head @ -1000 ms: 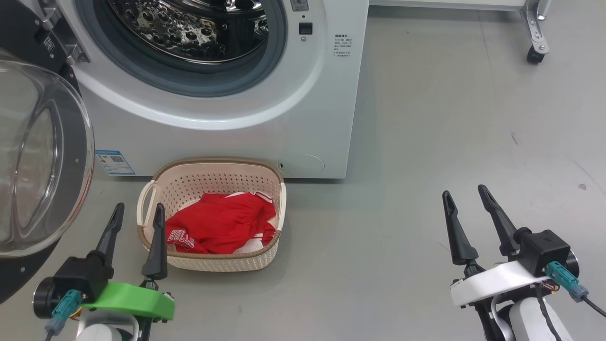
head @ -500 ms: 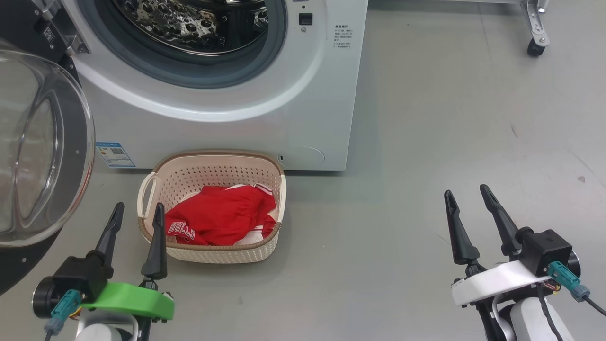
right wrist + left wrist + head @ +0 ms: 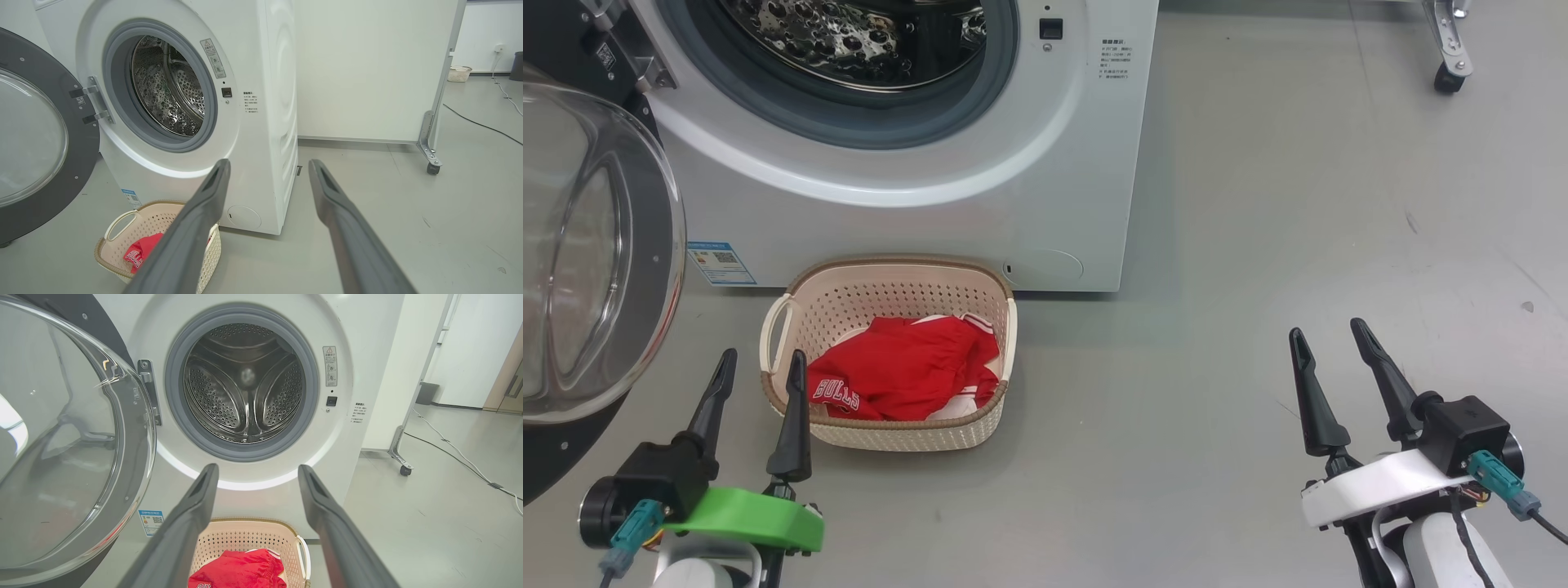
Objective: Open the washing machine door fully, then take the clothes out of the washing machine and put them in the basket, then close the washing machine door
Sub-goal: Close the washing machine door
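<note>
Since nothing looks left to carry, left claw [image 3: 764,354] and right claw [image 3: 1325,327] hang nearest, spread wide, empty. Basket [image 3: 898,263] on floor just under the washing machine [image 3: 1013,204] mouth, a short drop for the clothes [image 3: 907,384] heaped inside. Beyond: washing machine door [image 3: 596,261] swung wide, drum [image 3: 245,384] bare, closing due.

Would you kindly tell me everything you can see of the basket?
The basket is a small cream rectangular tub with rounded corners, plastic by its look, its walls perforated, with a brown woven-look rim and a loop handle at each short side. It stands upright on the grey floor close before the washing machine. Red clothes with white trim and "BULLS" lettering lie inside it.
</note>
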Tool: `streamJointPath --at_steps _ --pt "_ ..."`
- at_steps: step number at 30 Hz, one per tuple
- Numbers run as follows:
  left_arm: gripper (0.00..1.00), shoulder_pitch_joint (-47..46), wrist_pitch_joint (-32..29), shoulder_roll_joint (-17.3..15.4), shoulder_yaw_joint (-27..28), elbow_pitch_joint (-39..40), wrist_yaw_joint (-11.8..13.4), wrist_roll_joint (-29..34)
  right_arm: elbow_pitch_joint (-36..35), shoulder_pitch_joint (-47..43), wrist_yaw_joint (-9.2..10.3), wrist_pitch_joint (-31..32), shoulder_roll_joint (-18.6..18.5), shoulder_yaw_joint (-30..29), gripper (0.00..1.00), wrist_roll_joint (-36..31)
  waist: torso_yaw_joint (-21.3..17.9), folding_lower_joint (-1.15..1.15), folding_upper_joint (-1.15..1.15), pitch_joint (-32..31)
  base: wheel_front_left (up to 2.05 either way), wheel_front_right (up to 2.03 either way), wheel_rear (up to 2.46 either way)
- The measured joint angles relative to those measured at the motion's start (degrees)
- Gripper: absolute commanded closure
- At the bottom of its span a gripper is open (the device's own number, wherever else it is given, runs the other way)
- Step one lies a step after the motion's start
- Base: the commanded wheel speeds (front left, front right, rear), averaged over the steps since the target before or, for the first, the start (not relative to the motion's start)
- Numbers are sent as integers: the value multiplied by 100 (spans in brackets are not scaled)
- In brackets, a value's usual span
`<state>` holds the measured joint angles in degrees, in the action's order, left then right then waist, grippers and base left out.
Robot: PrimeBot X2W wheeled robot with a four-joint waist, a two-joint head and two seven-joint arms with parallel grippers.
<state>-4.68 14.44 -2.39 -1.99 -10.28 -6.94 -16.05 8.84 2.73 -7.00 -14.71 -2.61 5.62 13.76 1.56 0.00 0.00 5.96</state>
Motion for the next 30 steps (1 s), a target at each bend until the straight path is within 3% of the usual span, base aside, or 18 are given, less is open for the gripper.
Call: streamJointPath --at_steps 30 --pt "0 -3 0 3 -192 -12 -1 0 -5 -3 0 0 0 -107 0 26 184 0 0 -13 0 0 0"
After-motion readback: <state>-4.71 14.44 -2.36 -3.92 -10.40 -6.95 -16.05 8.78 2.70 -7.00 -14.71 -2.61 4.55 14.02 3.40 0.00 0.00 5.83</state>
